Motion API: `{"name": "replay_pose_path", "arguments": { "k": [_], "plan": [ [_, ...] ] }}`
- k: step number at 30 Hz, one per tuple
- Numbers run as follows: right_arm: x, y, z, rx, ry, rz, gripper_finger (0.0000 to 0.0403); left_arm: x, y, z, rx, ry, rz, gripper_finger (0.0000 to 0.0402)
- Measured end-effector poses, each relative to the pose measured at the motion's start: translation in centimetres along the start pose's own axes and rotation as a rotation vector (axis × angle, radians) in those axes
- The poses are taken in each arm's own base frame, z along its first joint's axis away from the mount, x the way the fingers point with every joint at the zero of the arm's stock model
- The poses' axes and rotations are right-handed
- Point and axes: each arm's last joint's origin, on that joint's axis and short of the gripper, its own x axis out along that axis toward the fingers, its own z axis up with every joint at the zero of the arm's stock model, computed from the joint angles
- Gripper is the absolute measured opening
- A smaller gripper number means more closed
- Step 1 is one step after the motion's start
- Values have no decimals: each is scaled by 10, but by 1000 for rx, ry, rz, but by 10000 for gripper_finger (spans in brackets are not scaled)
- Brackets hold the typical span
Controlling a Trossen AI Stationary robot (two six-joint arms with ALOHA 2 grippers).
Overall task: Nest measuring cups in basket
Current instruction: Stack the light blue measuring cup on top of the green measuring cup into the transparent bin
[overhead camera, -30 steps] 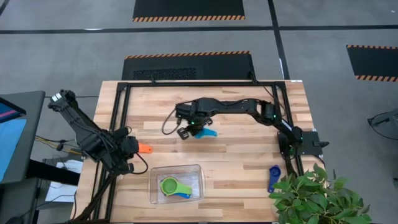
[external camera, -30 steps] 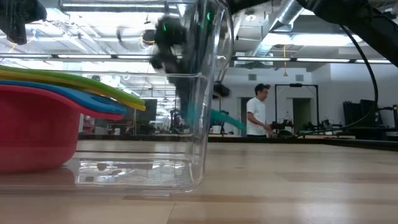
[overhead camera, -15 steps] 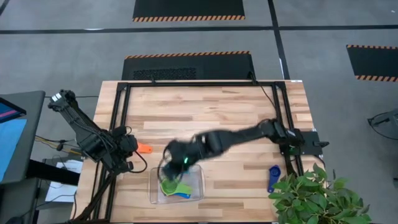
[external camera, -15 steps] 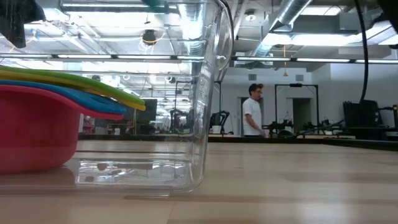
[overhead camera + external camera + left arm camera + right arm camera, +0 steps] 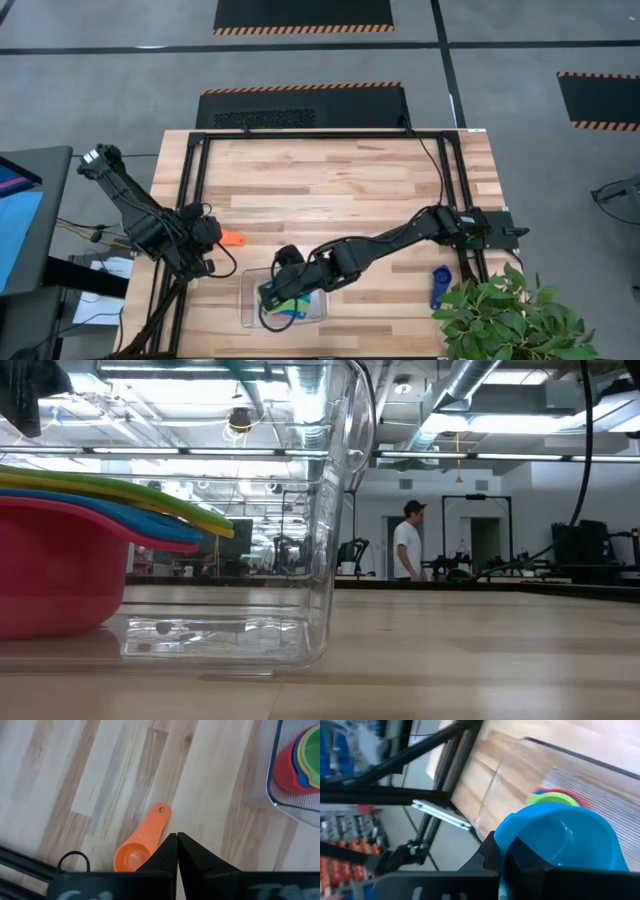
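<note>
We count three loose measuring cups and a stack. The right gripper (image 5: 277, 293) reaches over the clear basket (image 5: 246, 300) near the table's front edge, its fingers clamped on a light blue measuring cup (image 5: 565, 840), a smooth, round plastic bowl that hangs above the nest. In the basket we see cups stacked one inside another: a red one (image 5: 285, 770) at the bottom, then a light blue, a yellow and a green (image 5: 551, 798) on top, four in all, their flat handles fanned to one side in the low view. The basket is see-through plastic with rounded corners and thin upright walls.

An orange measuring cup (image 5: 140, 845) lies open side up on the pale wooden table (image 5: 330, 180), its short flat handle pierced by a small hole. The left gripper (image 5: 177, 851) rests just beside it at the table's left edge, its two dark fingers pressed together, holding nothing. A dark blue measuring cup (image 5: 439, 284) lies alone near the right front corner, close to a leafy green plant (image 5: 510, 315).
</note>
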Motion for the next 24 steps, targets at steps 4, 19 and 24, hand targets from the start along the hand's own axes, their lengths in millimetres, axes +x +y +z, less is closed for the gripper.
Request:
{"name": "replay_pose_path", "arguments": {
  "k": [4,19,24],
  "plan": [
    [30,-6,2,68,-17,59,11,0,1,0,46,3,5,0],
    [55,-18,0,145,6,50,11,0,1,0,123,0,6,0],
    [54,-18,2,172,97,59,20,0,1,0,121,1,6,0]
  ]
}}
